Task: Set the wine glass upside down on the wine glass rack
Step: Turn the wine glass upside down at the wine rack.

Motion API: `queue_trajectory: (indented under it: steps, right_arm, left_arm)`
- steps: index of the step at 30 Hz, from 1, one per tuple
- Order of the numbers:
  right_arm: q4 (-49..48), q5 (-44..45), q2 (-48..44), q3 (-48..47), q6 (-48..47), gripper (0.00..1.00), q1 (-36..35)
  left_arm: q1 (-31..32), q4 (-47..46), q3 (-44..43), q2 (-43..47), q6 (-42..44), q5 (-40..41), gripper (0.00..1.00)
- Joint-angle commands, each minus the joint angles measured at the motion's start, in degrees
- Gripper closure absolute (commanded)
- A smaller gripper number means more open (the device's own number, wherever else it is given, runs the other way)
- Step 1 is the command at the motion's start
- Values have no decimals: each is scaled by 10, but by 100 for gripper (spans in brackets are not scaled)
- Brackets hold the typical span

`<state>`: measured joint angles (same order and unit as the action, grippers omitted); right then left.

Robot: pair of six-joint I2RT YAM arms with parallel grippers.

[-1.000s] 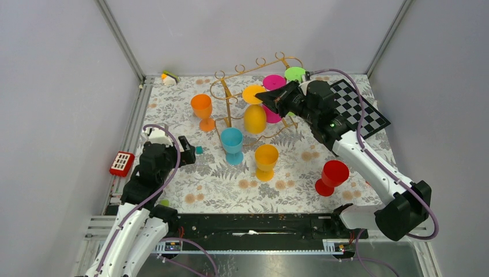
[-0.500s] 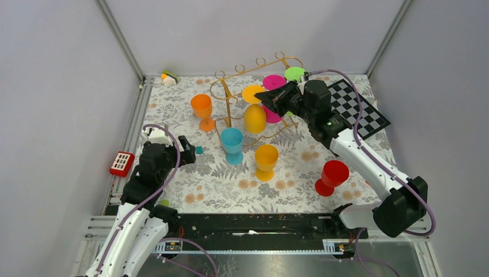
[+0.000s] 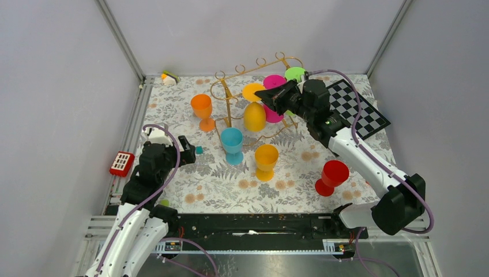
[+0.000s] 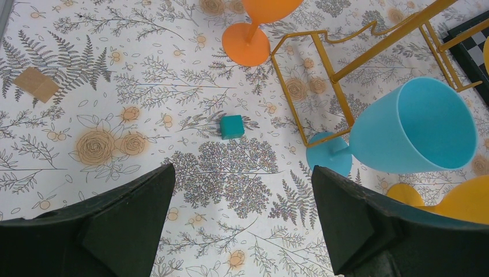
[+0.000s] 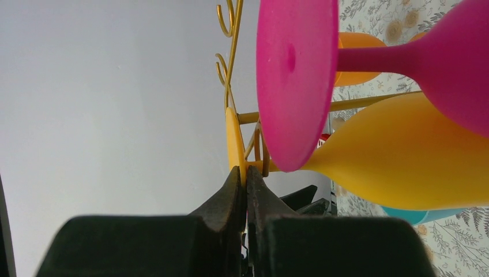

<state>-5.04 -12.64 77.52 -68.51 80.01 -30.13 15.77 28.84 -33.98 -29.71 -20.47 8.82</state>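
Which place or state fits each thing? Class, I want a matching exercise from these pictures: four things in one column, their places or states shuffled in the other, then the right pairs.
Things
1. right gripper
2. pink wine glass
3. red wine glass
4. left gripper

Places or states
a. open above the mat, holding nothing
b. hangs upside down on the wine glass rack
c. stands upright on the mat
d. shut on the base rim of the yellow wine glass

Pairs: 1-d, 2-b, 3-c, 4-a
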Motion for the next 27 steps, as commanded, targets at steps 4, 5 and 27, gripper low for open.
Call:
queue_trajectory:
  steps: [4,5,27]
  right_arm:
    - [-33,35,-23,-21,-3,100,6]
    - [-33,37,-22,-21,-4,100,6]
    - [2,59,-25,-14,-19,80,7]
  left_arm:
    - [-1,-34,2,6,6,-10,1]
    - [-1,-34,2,6,6,-10,1]
    - [-2,-35,3,9,6,-11,1]
